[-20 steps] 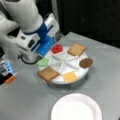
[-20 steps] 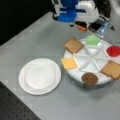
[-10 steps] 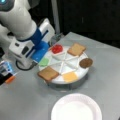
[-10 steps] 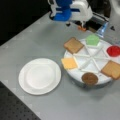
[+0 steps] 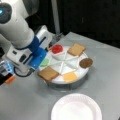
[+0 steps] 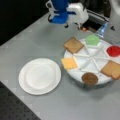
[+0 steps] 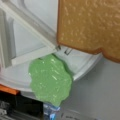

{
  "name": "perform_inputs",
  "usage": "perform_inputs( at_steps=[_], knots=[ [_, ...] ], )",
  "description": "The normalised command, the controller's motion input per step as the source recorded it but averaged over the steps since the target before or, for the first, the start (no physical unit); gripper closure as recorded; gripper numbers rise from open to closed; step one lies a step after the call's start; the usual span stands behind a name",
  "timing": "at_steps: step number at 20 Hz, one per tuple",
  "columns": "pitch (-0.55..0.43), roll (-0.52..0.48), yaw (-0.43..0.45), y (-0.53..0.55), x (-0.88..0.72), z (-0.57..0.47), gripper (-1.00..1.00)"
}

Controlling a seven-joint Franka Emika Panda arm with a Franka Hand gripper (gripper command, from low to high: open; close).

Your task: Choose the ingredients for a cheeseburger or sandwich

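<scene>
The ingredients lie in a white divided tray [image 5: 81,72] [image 6: 75,75]: a red tomato disc [image 5: 57,49] [image 6: 113,51], two tan bread squares [image 5: 76,49] [image 5: 48,73], a brown patty [image 5: 86,62] [image 6: 89,78], an orange cheese square [image 5: 70,76] [image 6: 69,63] and green lettuce [image 5: 45,61] [image 6: 92,40] [image 7: 51,78]. My gripper [image 5: 37,60] [image 6: 65,24] hangs at the tray's edge, beside the lettuce and one bread square [image 6: 73,45] [image 7: 90,25]. Its fingers do not show in the wrist view. No cheeseburger or sandwich is in view.
A large white round plate [image 5: 76,108] [image 6: 40,76] sits on the grey table in front of the tray. A small orange and blue object [image 5: 8,72] [image 6: 102,28] stands just beyond the tray. The table's dark edge runs behind.
The arm has shifted slightly near the lettuce side of the tray. The pieces in the tray have not moved.
</scene>
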Motion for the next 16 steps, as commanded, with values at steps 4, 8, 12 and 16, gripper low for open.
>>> perform_inputs(
  at_steps=[4,8,12,16],
  knots=[
    [-0.005,0.319,0.029,-0.11,0.02,-0.12,-1.00],
    [-0.022,0.335,0.051,-0.16,0.00,-0.20,-1.00],
    [-0.032,0.297,0.020,-0.17,0.03,-0.19,-1.00],
    [-0.054,0.316,-0.037,-0.13,0.06,-0.18,-1.00]
  ],
)
